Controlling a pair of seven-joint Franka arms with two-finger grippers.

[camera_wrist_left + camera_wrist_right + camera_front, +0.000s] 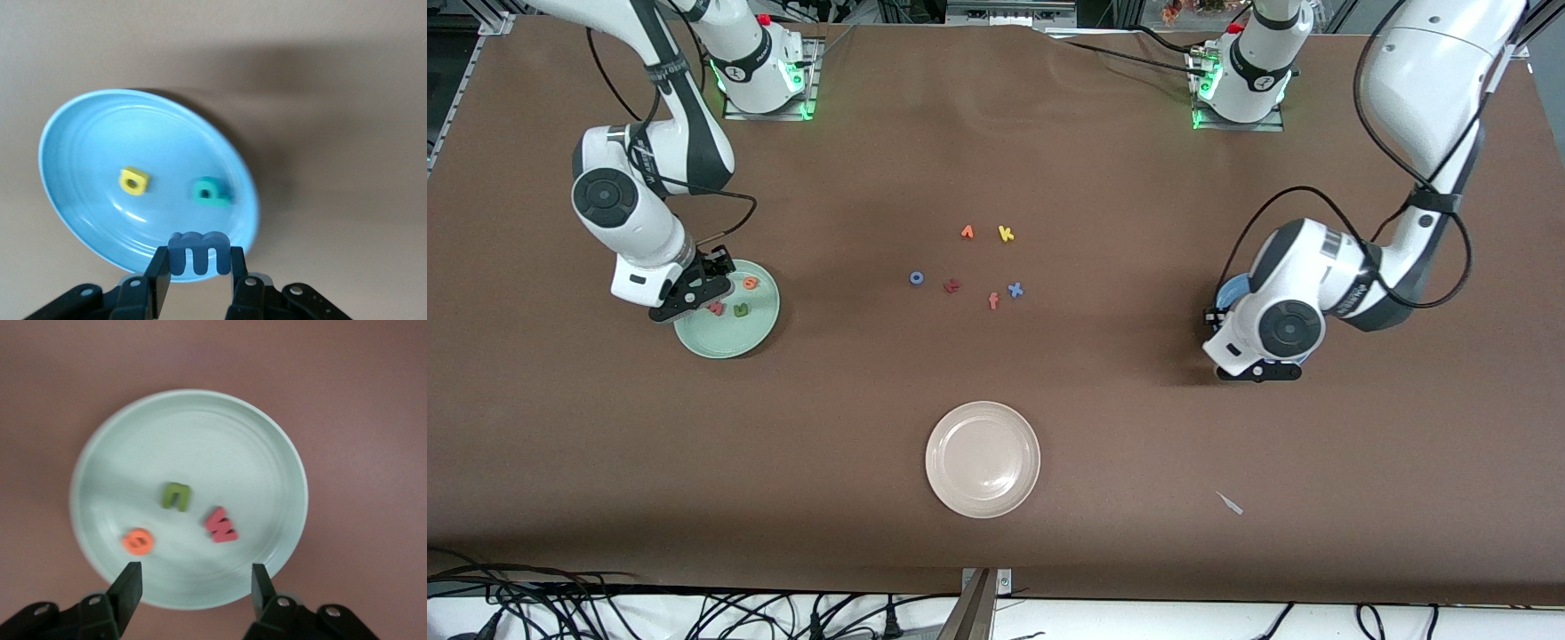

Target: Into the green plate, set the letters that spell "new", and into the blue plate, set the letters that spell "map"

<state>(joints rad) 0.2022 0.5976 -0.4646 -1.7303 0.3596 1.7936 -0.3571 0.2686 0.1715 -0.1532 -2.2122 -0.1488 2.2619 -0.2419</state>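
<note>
The green plate [725, 340] lies toward the right arm's end of the table. In it are the green n [176, 497], the orange e [139, 542] and the salmon-pink w [221, 525]. My right gripper [197, 587] hangs open and empty just above the plate's rim [200, 433]. The blue plate [87, 167] lies toward the left arm's end, mostly hidden under the left arm in the front view [1232, 292]. It holds the yellow a [133, 181] and the teal p [211, 191]. Over its edge my left gripper [199, 263] is shut on the blue m [199, 252].
A cream-white plate [983, 459] sits near the front camera at mid-table. Loose letters lie in the middle: an orange one [967, 232], a yellow k [1006, 234], a blue o [916, 278], a dark red one [952, 285], a salmon f [993, 301], a blue x [1015, 289].
</note>
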